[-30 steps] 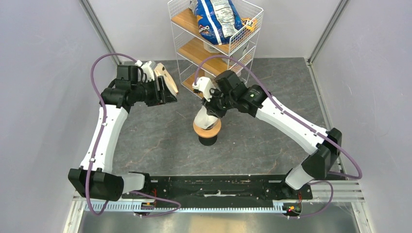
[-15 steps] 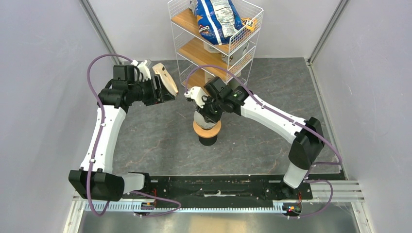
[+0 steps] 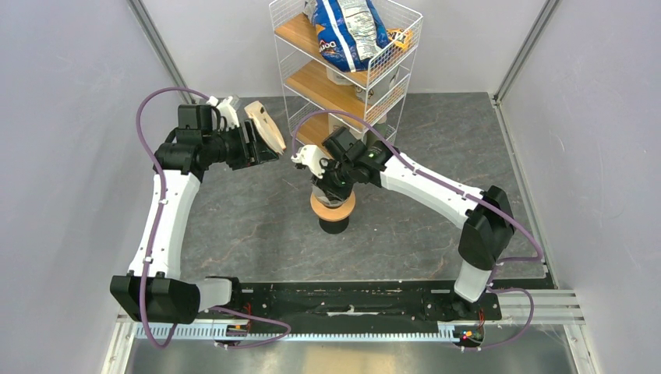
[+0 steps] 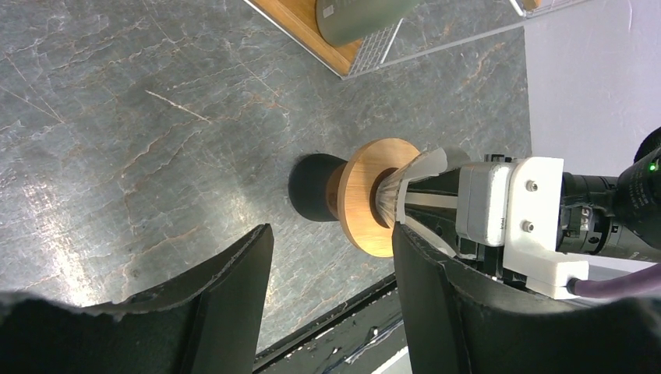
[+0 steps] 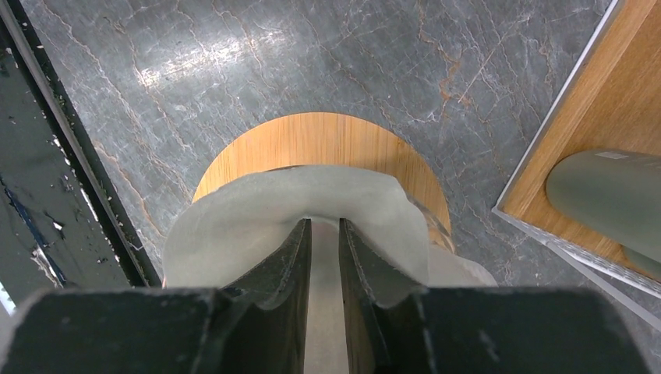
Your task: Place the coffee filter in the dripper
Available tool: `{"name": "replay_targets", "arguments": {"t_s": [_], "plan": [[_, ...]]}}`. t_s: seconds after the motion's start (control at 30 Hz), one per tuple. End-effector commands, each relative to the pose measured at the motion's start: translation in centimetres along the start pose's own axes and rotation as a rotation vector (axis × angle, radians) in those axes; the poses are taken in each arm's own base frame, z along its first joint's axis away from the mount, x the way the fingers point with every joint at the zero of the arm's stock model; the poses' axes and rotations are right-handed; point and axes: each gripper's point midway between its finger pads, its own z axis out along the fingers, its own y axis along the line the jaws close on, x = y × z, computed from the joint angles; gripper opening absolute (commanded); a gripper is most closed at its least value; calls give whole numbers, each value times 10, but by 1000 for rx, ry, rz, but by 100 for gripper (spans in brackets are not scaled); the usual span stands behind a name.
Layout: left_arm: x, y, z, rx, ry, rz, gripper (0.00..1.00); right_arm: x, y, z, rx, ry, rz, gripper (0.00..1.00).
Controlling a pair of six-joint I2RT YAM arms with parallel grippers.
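The dripper, a tan ring (image 3: 337,208) on a dark body, stands mid-table. It also shows in the right wrist view (image 5: 312,136) and the left wrist view (image 4: 362,195). The white coffee filter (image 5: 249,210) sits tip-down in the ring's hole, its rim flaring above (image 4: 425,165). My right gripper (image 3: 326,181) is straight over the dripper. Its fingers stand close together, shut on a fold of the filter (image 5: 323,222). My left gripper (image 3: 261,140) hangs open and empty up and to the left of the dripper, facing it (image 4: 331,234).
A white wire rack (image 3: 343,62) with wooden shelves stands just behind the dripper. It holds a blue chip bag (image 3: 347,27) on top and a grey-green cup (image 5: 608,187) on the bottom shelf. A black rail (image 3: 351,300) runs along the near edge.
My right gripper has moved down over the dripper, carrying the filter deeper into the ring. My left arm has held still and stays open.
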Motion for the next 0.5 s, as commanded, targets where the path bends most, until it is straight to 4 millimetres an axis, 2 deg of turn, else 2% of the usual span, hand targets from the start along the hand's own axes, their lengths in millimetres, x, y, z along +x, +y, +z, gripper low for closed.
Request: {"name": "replay_targets", "arguments": {"t_s": [0.0, 0.2, 0.47], "plan": [[-6, -8, -6, 35, -29, -3, 65, -1, 0, 6, -9, 2, -23, 27], [-6, -7, -5, 35, -28, -2, 65, 6, 1, 8, -13, 16, -24, 28], [-7, -8, -6, 41, -31, 0, 65, -13, 1, -7, -4, -34, -29, 28]]}}
